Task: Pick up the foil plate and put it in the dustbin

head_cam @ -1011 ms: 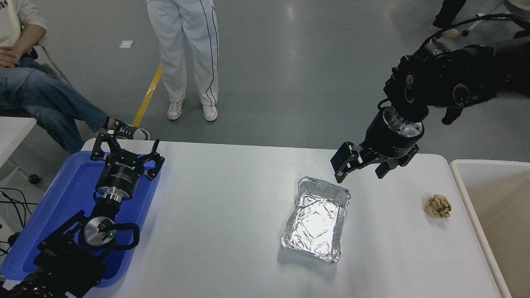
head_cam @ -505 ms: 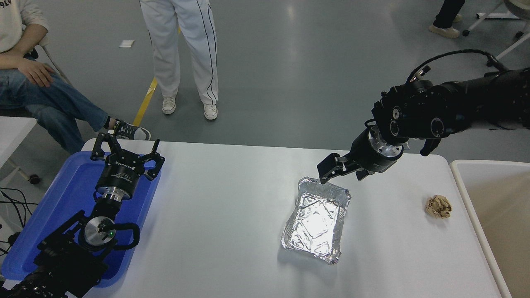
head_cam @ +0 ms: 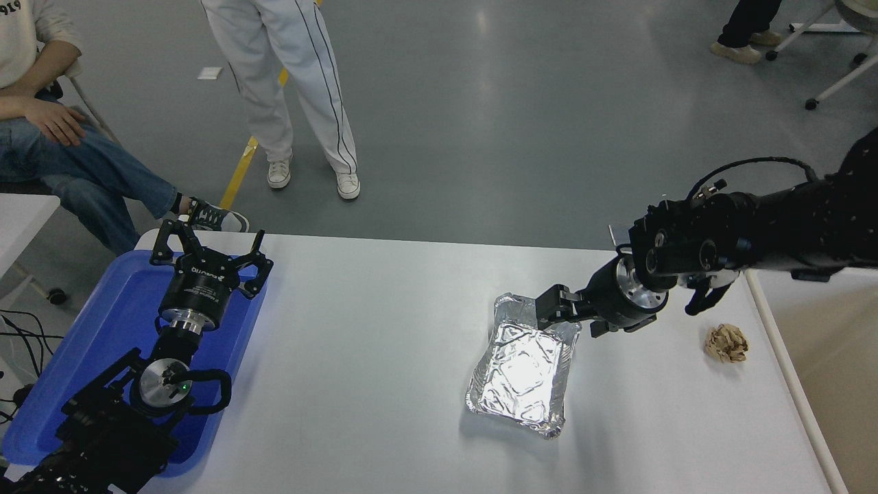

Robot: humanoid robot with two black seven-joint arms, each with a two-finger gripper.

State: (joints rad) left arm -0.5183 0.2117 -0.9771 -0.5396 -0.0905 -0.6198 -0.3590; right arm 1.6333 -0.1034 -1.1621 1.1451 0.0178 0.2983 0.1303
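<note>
The foil plate is a shiny silver rectangular tray lying on the white table right of centre. My right gripper comes in low from the right and hovers above the plate's far right corner. Its jaws look open, with one finger over the rim. The dustbin is a cream bin at the table's right edge, partly cut off by the picture. My left gripper is parked open at the lower left over the blue tray.
A crumpled tan paper ball lies between the plate and the dustbin. A flat blue tray sits at the table's left end. One person stands and another sits beyond the far edge.
My right gripper has come down above the table toward the foil plate's far right corner. The plate has not moved. The standing person has shifted left.
</note>
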